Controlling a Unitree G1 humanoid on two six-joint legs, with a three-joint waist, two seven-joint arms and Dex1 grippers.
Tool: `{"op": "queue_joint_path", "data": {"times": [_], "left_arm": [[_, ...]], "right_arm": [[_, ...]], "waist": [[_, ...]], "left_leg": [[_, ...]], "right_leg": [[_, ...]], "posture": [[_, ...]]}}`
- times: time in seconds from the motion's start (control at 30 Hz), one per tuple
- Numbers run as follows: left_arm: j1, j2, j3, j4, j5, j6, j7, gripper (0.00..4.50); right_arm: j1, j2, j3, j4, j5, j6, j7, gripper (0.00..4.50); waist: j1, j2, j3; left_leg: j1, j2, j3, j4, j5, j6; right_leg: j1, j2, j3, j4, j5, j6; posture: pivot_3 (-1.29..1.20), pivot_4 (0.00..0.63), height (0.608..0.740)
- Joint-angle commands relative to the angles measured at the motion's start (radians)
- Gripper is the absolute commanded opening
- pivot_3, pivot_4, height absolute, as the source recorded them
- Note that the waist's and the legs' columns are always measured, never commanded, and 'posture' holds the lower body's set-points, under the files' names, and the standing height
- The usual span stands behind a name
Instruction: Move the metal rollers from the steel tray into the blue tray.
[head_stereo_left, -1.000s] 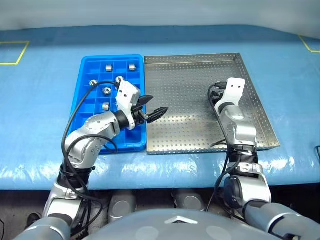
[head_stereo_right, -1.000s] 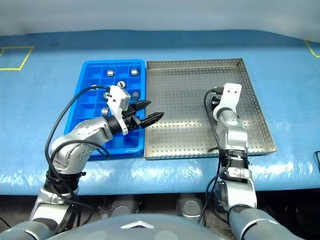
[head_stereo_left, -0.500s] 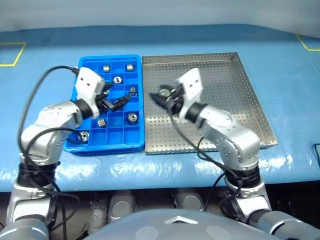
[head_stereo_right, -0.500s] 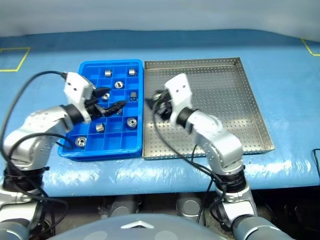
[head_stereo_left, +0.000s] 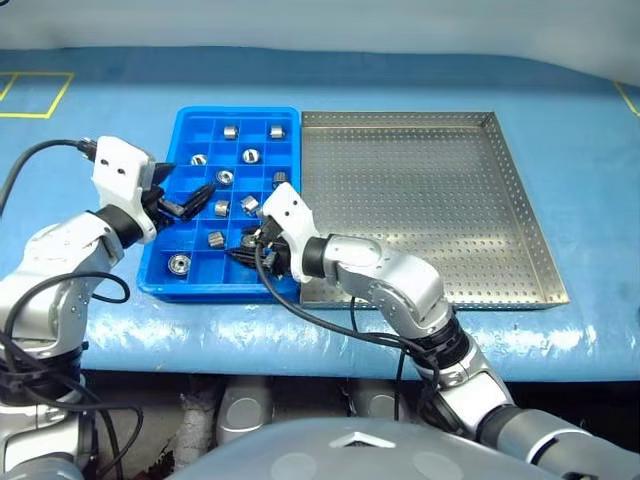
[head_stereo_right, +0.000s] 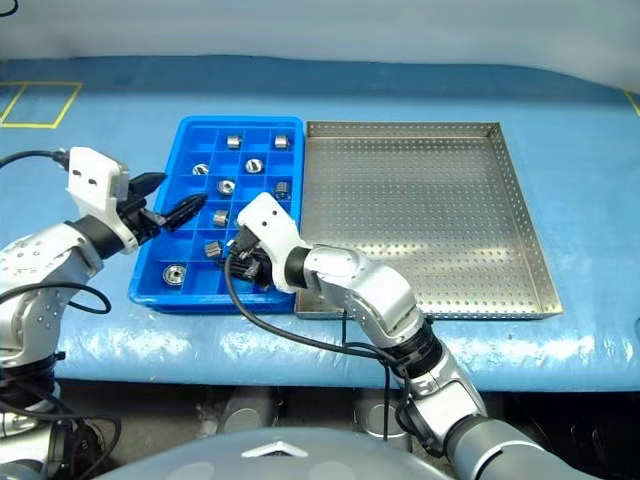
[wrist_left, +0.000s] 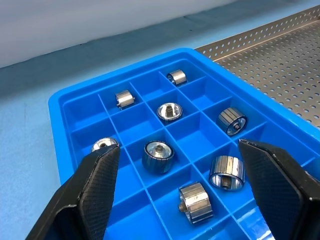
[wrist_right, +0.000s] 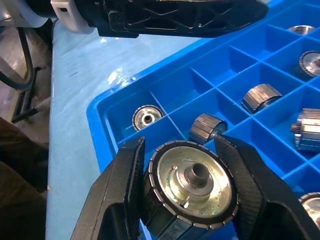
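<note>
Carrying a shiny metal roller between closed fingers, the right end effector has crossed from the perforated steel tray to a near compartment of the blue plastic compartment tray; the left end effector, wide open and empty, has moved aside to give room.

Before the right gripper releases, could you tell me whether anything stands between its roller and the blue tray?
Nothing visible does. The right gripper holds a roller just above the blue tray, near its front edge. The open left gripper hovers further over, not beneath.
</note>
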Motion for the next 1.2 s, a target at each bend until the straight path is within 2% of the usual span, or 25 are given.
{"op": "queue_joint_path", "data": {"times": [0.03,0.3,0.53,0.7,0.87,0.93,1.07,1.2], "left_arm": [[-0.002,-0.005,0.040,-0.047,-0.016,0.006,0.013,4.12],[-0.017,-0.013,0.019,-0.039,-0.022,0.006,0.015,4.12],[-0.045,-0.026,-0.016,-0.021,-0.020,0.001,0.005,4.12],[-0.066,-0.056,-0.066,-0.008,-0.021,-0.011,-0.006,4.12],[-0.082,-0.109,-0.156,0.005,-0.008,-0.050,-0.033,4.12],[-0.087,-0.122,-0.196,0.017,0.005,-0.079,-0.058,4.12],[-0.111,-0.115,-0.256,0.067,0.039,-0.122,-0.108,4.12],[-0.143,-0.119,-0.280,0.113,0.069,-0.161,-0.133,4.12]], "right_arm": [[-0.013,0.031,0.002,0.005,0.003,-0.022,0.012,1.87],[-0.025,0.082,-0.027,0.117,-0.036,-0.058,-0.009,1.87],[-0.026,0.102,-0.064,0.108,-0.045,-0.077,-0.015,4.16],[-0.012,0.074,-0.127,0.015,-0.058,-0.105,-0.044,4.16],[0.073,-0.082,-0.217,-0.130,-0.118,-0.162,-0.066,4.16],[0.138,-0.209,-0.285,-0.203,-0.116,-0.166,-0.018,4.16],[0.239,-0.383,-0.457,-0.264,-0.033,-0.156,0.083,4.16],[0.303,-0.502,-0.561,-0.274,-0.005,-0.169,0.146,4.16]], "waist": [[0.002,0.000,0.000],[0.004,0.000,0.000],[0.006,0.000,0.000],[0.005,0.000,0.000],[0.008,-0.001,-0.001],[0.009,-0.001,-0.001],[-0.010,-0.001,-0.001],[-0.040,-0.001,0.000]], "left_leg": [[0.000,0.000,0.000,0.000,0.000,0.000],[0.000,0.000,0.000,0.000,0.000,0.000],[0.000,0.000,0.000,0.000,0.000,0.000],[0.000,0.000,0.000,0.000,0.000,0.000],[-0.001,-0.001,0.000,0.000,0.000,-0.001],[-0.001,-0.002,0.001,0.001,0.000,-0.001],[-0.001,-0.002,0.001,0.001,0.000,-0.001],[0.000,-0.001,0.001,0.001,0.000,0.000]], "right_leg": [[0.000,0.000,0.000,0.000,0.000,0.000],[0.000,0.000,0.000,0.000,0.000,0.000],[0.000,0.000,0.000,0.000,0.000,0.000],[0.000,0.000,0.000,0.000,0.000,0.000],[0.001,-0.001,0.000,-0.001,0.000,0.001],[0.000,-0.002,0.000,-0.002,0.000,0.001],[0.000,-0.002,0.000,-0.002,0.000,0.001],[0.001,0.000,0.001,-0.001,0.000,0.001]], "posture": [[0.15,0.150,0.740],[0.15,0.150,0.740],[0.13,0.150,0.740],[0.10,0.150,0.740],[0.07,0.150,0.740],[0.04,0.150,0.740],[-0.02,0.150,0.740],[-0.07,0.150,0.740]]}}
